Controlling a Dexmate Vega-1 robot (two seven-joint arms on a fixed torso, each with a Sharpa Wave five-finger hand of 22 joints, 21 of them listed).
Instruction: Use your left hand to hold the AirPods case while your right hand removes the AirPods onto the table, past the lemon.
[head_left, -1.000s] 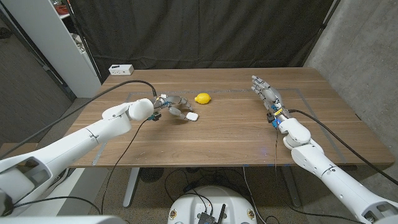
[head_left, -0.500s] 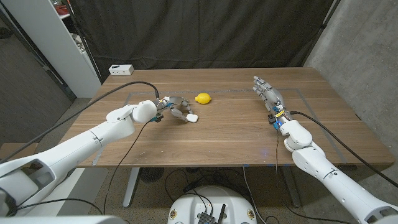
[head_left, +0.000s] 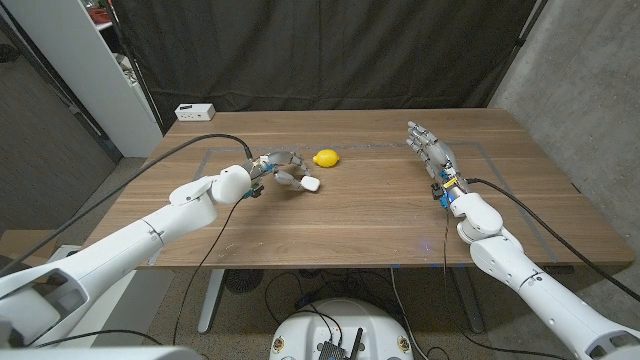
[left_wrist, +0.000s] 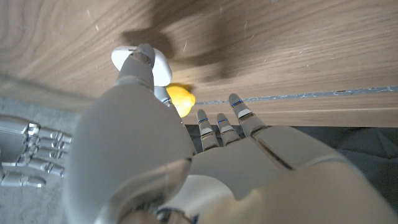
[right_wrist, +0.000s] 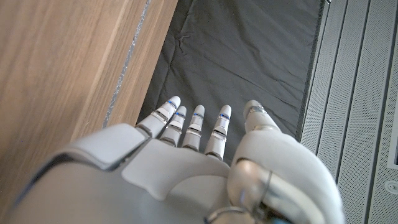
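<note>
step: grasping | left hand (head_left: 281, 170) with fingers partly closed at AirPods case (head_left: 310, 185), apparently gripping | case lying shut just beside lemon (head_left: 326, 158) | right hand (head_left: 428, 150) waiting, fingers spread, well apart | next: tightening left fingers around case

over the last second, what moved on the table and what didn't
The left hand edged further over the table toward the small white AirPods case, its arm reaching out more; its fingers are at the case, but a firm hold cannot be told. The case shifted only slightly. The yellow lemon stayed put, and the right hand kept waiting open on its side of the wooden table.
</note>
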